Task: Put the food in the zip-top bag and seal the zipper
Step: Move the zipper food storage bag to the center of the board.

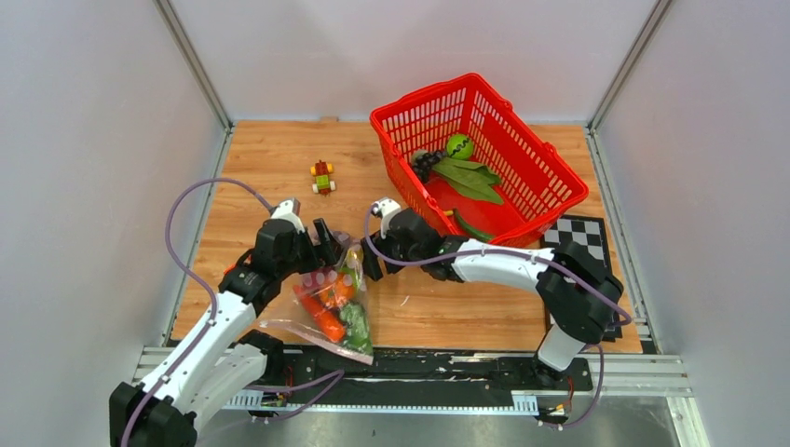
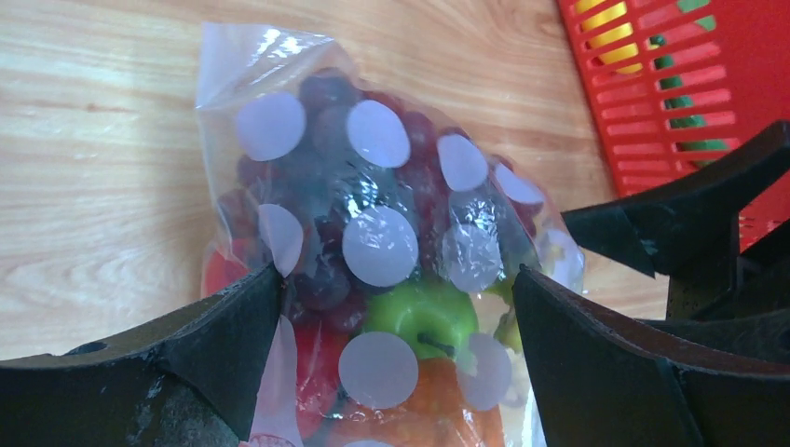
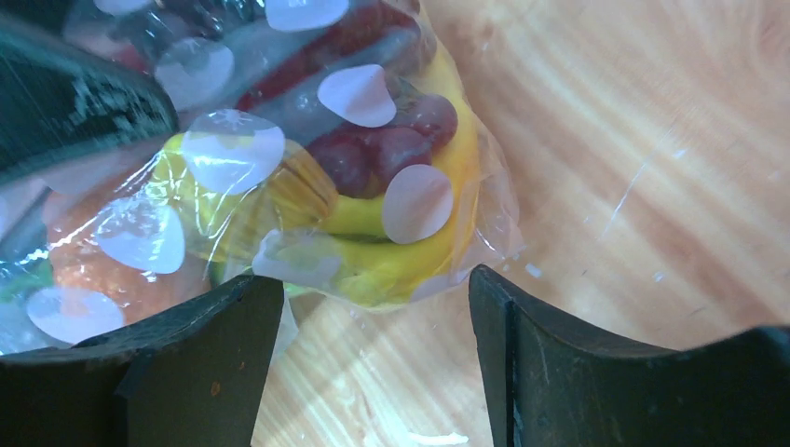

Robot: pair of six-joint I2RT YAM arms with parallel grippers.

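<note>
Jaws gape on left gripper [image 2: 396, 279] and right gripper [image 3: 374, 279], both at the bag [image 1: 326, 317]; squeezing bulging food [image 2: 419, 317] could split it.

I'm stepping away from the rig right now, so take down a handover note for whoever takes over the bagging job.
Left tool: open, straddling the zip-top bag, gripping nothing.
Right tool: open at the bag's other side, empty.
Done: the bag lies between both tools and holds grapes, carrot, bananas and more.
Left: watermelon and green leaves sit in the red basket. I cannot tell whether the zipper is shut, so press it closed.
</note>
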